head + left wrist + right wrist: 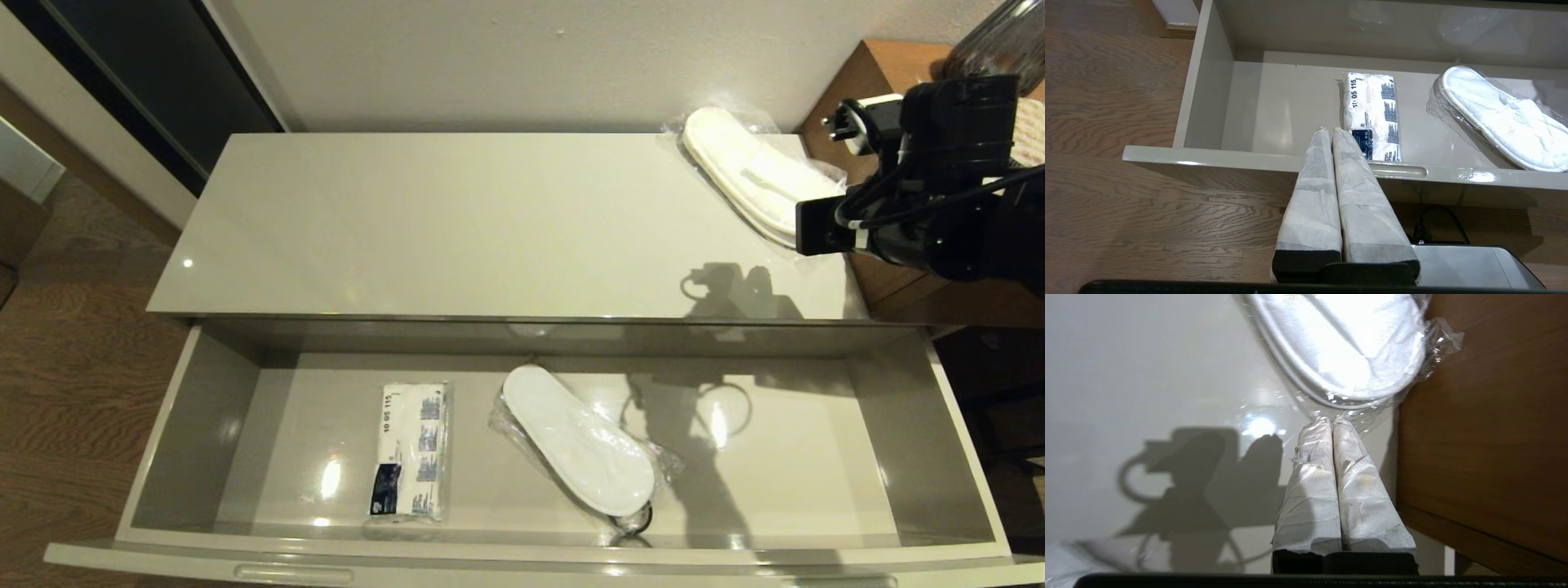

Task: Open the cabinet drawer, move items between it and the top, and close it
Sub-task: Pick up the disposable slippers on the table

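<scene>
Head view: you see the cabinet drawer [204,425] pulled fully out, one slipper pack [580,441] on its floor at centre with a white packet [411,452] at its 9 o'clock; a second slipper pack [747,167] lies at 2 o'clock on the top [457,220]. Left wrist view: your left gripper [1330,130] hangs closed and empty over the drawer's front edge. Right wrist view: your right gripper [1331,419] has its fingers pressed together, tips apparently pinching that pack's plastic wrap.
</scene>
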Tool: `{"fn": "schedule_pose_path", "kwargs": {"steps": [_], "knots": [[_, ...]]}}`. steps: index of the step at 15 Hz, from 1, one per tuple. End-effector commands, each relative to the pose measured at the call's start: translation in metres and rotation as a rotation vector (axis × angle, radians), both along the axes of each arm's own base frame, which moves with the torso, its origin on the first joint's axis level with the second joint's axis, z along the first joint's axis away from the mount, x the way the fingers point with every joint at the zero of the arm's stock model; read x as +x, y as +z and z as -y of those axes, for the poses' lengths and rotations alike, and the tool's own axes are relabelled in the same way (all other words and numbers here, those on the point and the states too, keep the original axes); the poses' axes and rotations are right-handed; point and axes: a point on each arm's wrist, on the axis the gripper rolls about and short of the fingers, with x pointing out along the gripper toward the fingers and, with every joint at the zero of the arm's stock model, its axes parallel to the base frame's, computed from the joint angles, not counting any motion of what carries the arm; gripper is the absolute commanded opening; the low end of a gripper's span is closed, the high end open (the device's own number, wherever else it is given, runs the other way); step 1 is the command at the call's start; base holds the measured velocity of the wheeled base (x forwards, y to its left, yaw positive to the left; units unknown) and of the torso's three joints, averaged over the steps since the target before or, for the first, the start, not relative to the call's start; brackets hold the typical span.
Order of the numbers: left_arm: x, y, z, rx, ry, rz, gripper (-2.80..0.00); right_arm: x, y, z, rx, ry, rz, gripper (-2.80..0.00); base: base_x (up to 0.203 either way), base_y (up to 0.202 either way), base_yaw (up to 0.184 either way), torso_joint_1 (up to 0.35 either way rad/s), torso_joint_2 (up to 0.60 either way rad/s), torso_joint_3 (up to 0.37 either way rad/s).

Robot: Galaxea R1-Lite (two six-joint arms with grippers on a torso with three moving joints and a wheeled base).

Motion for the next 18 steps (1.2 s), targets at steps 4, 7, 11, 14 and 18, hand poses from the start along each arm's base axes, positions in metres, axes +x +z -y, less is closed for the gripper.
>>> {"fn": "schedule_pose_path", "kwargs": {"steps": [4, 7, 11, 14, 18], "knots": [[0.0, 0.0, 0.0, -0.001, 0.001, 0.0, -2.8, 0.046, -0.031, 0.017, -0.007, -0.103, 0.022, -2.8, 0.0, 0.0, 0.0, 0.0, 0.0, 0.0], [0.0, 0.0, 0.0, -0.001, 0.001, 0.0, -2.8, 0.048, -0.035, 0.018, -0.003, -0.096, 0.02, -2.8, 0.0, 0.0, 0.0, 0.0, 0.0, 0.0], [0.0, 0.0, 0.0, -0.001, -0.001, 0.0, -2.8, 0.039, -0.035, 0.019, -0.018, -0.104, 0.009, 0.0, 0.0, 0.0, 0.0, 0.0, 0.0, 0.0], [0.0, 0.0, 0.0, -0.001, 0.001, 0.0, -2.8, 0.036, -0.041, 0.013, -0.037, -0.085, -0.016, 0.0, 0.0, 0.0, 0.0, 0.0, 0.0, 0.0], [0.0, 0.0, 0.0, -0.001, 0.001, 0.0, -2.8, 0.042, -0.053, 0.01, -0.103, -0.063, -0.06, 0.0, 0.0, 0.0, 0.0, 0.0, 0.0, 0.0]]}}
